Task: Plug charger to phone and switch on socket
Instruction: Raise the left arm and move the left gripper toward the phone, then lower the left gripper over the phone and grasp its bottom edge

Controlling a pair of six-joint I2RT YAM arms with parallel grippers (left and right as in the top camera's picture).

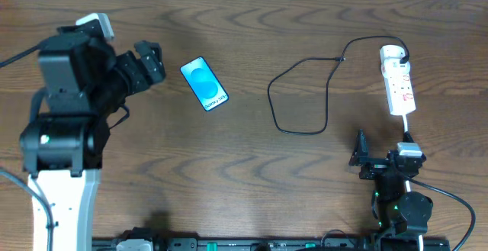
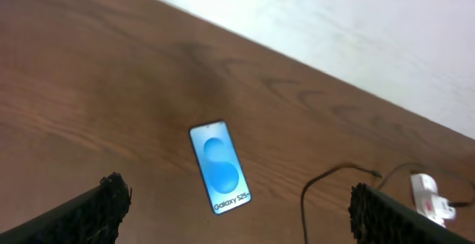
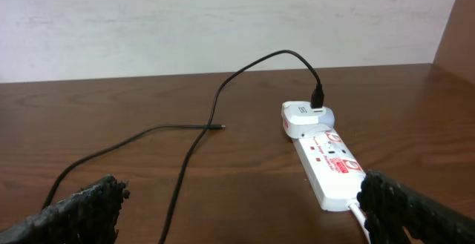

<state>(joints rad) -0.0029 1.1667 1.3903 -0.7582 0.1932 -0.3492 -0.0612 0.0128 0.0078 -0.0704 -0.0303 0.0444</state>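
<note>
The phone [image 1: 204, 83] lies flat on the wooden table, its blue screen lit; it also shows in the left wrist view [image 2: 220, 167]. My left gripper [image 1: 152, 62] is open and empty just left of it [image 2: 237, 214]. The white socket strip [image 1: 399, 87] lies at the right [image 3: 326, 162]. The charger's white plug head [image 1: 392, 53] sits in the strip's far end [image 3: 306, 118]. Its black cable [image 1: 297, 129] loops on the table, and the connector tip [image 1: 340, 59] lies free [image 3: 220, 127]. My right gripper [image 1: 383, 146] is open and empty, near the strip's near end [image 3: 241, 207].
The strip's white lead [image 1: 406, 133] runs toward the right arm's base. The left arm's large body [image 1: 65, 106] fills the left side. A pale wall [image 3: 223, 21] stands behind the table's far edge.
</note>
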